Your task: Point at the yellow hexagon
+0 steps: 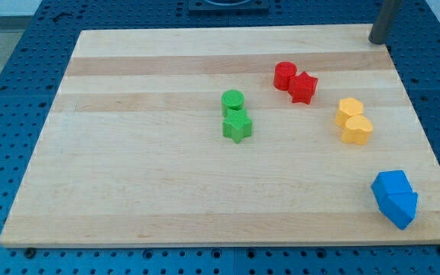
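Yellow blocks are sitting as a touching pair at about three o'clock on the wooden board: the yellow hexagon is lying just above a rounder yellow block. My tip is resting at the one o'clock corner, well apart from every block; being a bare rod, it is gripping nothing. Coming straight down, I am risking a nudge that shoves the hexagon into its neighbour, or stopping nearer the wrong yellow. Counting: two yellow, two red, two green, two blue.
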